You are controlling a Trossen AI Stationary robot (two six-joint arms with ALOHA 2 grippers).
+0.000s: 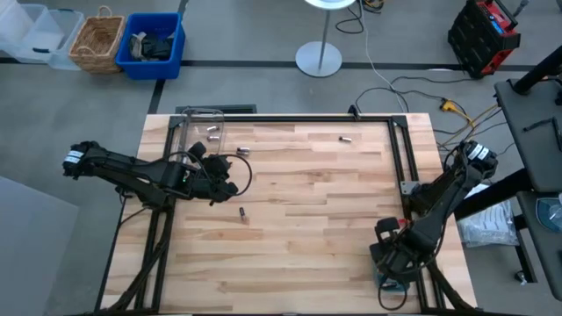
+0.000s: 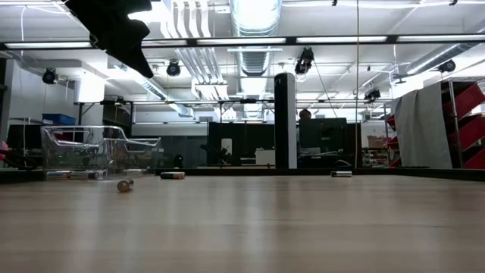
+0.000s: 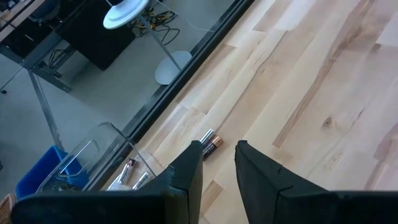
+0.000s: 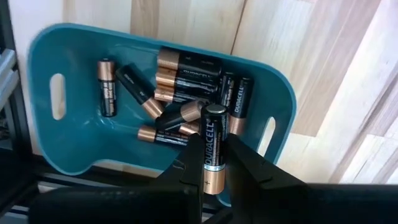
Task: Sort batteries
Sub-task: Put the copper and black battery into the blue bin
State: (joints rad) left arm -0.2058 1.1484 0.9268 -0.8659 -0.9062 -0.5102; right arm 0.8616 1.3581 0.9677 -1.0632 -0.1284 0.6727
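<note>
Holding: right gripper (image 4: 214, 163) clamps one battery (image 4: 213, 146) above the teal tray (image 4: 68, 155).
Left gripper (image 3: 217, 163): fingers apart, empty, over loose cells (image 3: 210, 142).
Risk: an early release bounces the battery off the pile.

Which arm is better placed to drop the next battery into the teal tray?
The right. Its gripper is shut on a battery directly above the teal tray. The left gripper is open and empty across the table, near the clear box.
</note>
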